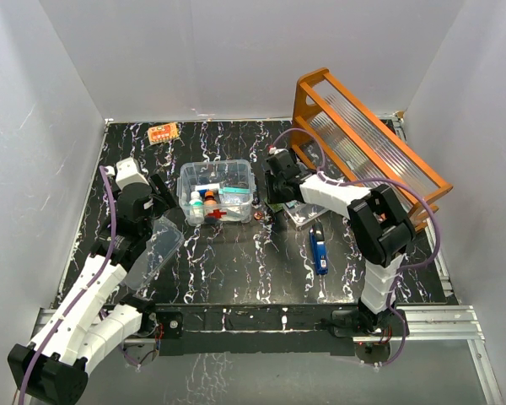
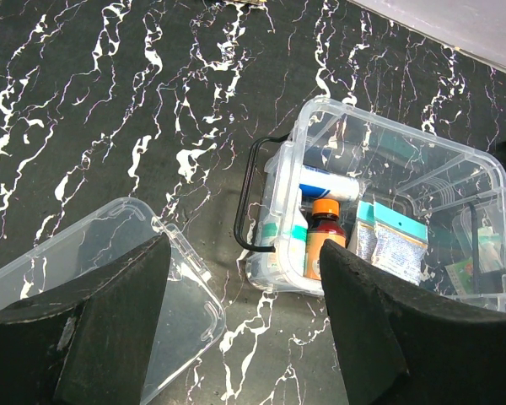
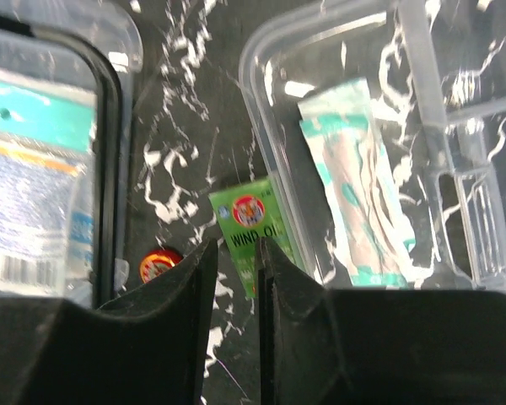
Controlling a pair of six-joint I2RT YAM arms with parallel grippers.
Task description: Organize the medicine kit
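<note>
Plastic is what I am dealing with throughout, thin, clear and slick. The medicine kit [image 1: 182,190] sits in the centre of the overhead view, open-topped, with an orange-capped bottle [image 2: 325,232] and some packets standing inside it. I judge it light but top-heavy with loose contents. Its walls are stiff enough to push, but likely to flex and slip under a hard pinch. If I must move it, I would take the dark handle [image 2: 246,198] at its left end in the left wrist view, or straddle one wall at the rim.

Its lid [image 1: 152,246] lies flat on the table at lower left of the overhead view, apart from the box. It looks light and springy and gives little to grasp, so one raised edge is the place to pinch.

The left gripper [image 2: 244,253] hangs above the gap between lid and kit, jaws wide apart and holding nothing.

The right gripper [image 3: 238,253] is low at the kit's right side, its jaws drawn nearly together with only a slit between them. A green packet [image 3: 257,215] lies at their tips in the middle of the right wrist view, against a second clear tray [image 3: 261,101]. I cannot tell whether the pads have caught it. It looks flat and feather-light, best nipped by a free edge.
</note>
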